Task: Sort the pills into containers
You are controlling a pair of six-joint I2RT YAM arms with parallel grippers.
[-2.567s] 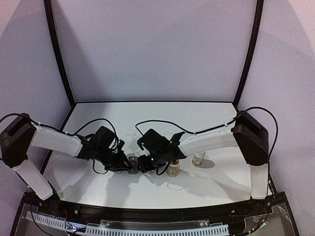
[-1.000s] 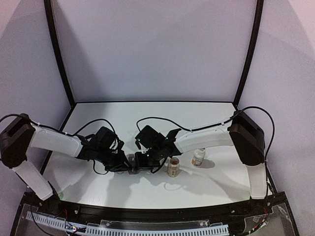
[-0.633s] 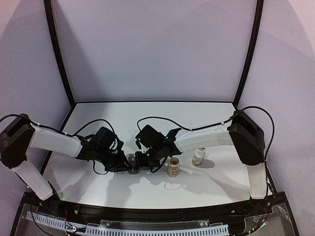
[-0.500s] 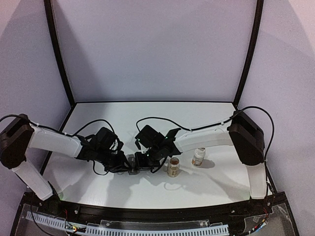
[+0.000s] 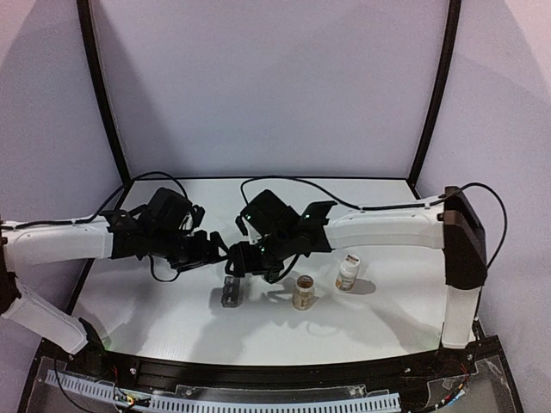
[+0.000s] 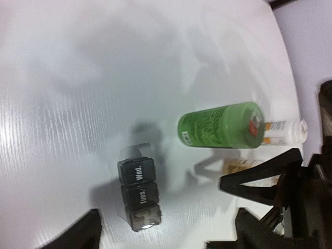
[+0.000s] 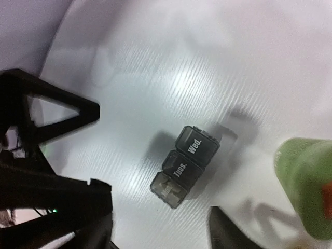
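The containers are one small grey pill box (image 5: 231,291) lying flat on the white table, its three lids marked Mon, Tues and Wed all down (image 6: 139,197) (image 7: 184,166). My left gripper (image 5: 217,250) hangs open above and behind the box, which shows between its dark fingertips (image 6: 85,233) without touching them. The right gripper (image 5: 247,262) is open too, raised just above the box's far end, and nothing is between its fingers (image 7: 228,233). No loose pills show in any view.
A bottle with brownish contents (image 5: 302,292) (image 6: 220,126) stands just right of the box. A white bottle with an orange label (image 5: 347,273) stands further right. The two grippers are close together over the table's middle. Black frame posts flank the back wall.
Both grippers were shut low at the pill box; now they have opened and lifted up and back from it. The box stays on the table.
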